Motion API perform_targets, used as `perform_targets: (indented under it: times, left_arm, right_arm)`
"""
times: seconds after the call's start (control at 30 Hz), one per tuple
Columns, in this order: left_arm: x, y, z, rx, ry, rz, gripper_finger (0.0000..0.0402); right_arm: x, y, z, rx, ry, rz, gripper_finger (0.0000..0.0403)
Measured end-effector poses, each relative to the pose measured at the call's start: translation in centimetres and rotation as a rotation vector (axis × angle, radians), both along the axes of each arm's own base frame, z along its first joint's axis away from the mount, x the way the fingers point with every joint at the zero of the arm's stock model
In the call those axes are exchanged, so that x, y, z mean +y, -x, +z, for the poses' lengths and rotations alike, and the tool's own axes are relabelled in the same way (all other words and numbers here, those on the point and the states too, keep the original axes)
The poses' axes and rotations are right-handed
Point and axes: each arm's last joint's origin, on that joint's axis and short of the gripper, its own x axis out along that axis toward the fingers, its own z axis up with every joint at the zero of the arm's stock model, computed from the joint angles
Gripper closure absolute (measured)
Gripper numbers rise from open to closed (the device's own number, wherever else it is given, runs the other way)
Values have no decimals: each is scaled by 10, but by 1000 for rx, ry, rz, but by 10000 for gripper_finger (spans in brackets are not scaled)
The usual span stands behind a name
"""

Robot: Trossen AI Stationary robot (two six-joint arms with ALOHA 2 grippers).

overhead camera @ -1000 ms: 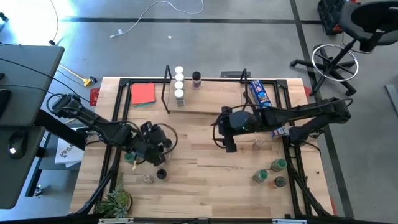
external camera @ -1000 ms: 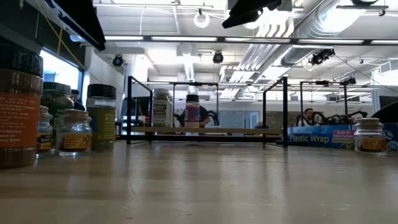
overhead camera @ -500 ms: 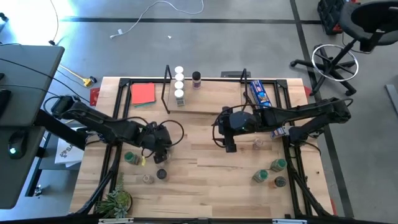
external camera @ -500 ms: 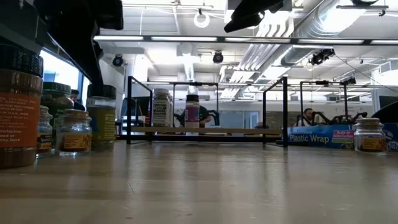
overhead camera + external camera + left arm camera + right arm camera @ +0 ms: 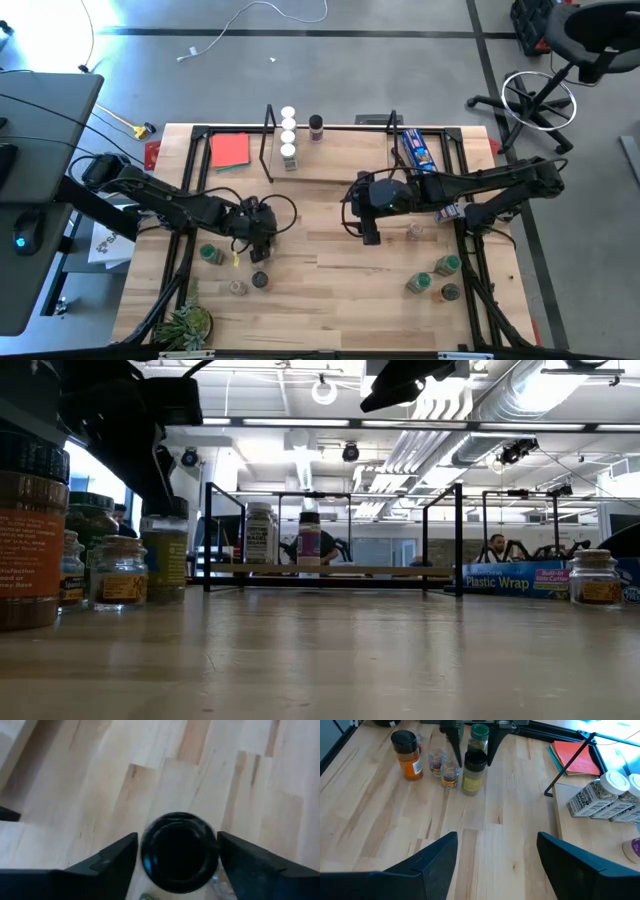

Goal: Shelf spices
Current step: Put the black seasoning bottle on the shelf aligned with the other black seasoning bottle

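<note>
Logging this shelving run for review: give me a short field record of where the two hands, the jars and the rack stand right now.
left hand: open, straddling the black-lidded yellow-green spice jar, not gripping
right hand: open, empty, mid-table
wire-and-wood shelf: holds a row of white-lidded jars and one dark-lidded purple jar
blue plastic-wrap box: at the shelf's right end

A grey concrete floor (image 5: 400,70) is seen around the wooden table (image 5: 330,270), crossed by dark tape lines (image 5: 300,33). A white cable (image 5: 255,20) is laid loosely across it. A black office chair (image 5: 575,50) on a wheeled base is placed beyond the table's far right corner, and a dark desk (image 5: 40,200) is set along the left side. A small green plant (image 5: 185,325) is found at the near left corner. In the low view, an open ceiling with white ducts (image 5: 470,410) and strip lights (image 5: 260,422) is shown, and a bright window (image 5: 95,485) is seen at the left.
</note>
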Motion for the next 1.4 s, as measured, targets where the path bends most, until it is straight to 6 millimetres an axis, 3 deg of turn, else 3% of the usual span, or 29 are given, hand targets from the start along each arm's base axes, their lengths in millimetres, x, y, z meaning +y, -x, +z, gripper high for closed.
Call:
perform_targets:
  times: [0.17, 0.33, 0.47, 0.63, 0.9, 1.13, 1.4]
  left_arm:
    - [7, -4, 1, -19, 0, 16, 207]
    - [21, -20, 11, -166, 19, 23, 207]
    - [49, -46, 20, -285, 56, 18, 207]
    - [87, -85, 7, -249, 42, 2, 207]
    - [115, -133, 0, -138, -37, -4, 203]
    - [117, -139, 10, -144, -92, -77, 113]
    - [118, -127, 34, -174, -124, -48, 94]
  right_arm:
    - [0, 1, 1, -2, -2, -1, 135]
    - [-1, 9, 11, -33, -14, -10, 135]
    - [-4, 17, 20, -67, 16, -62, 135]
    - [-7, 19, 24, -82, 33, -107, 135]
    - [-8, 21, 18, -52, 5, -137, 135]
    - [-13, 19, -23, -85, 2, -142, 135]
    - [-43, 16, -63, -198, -72, -177, 135]
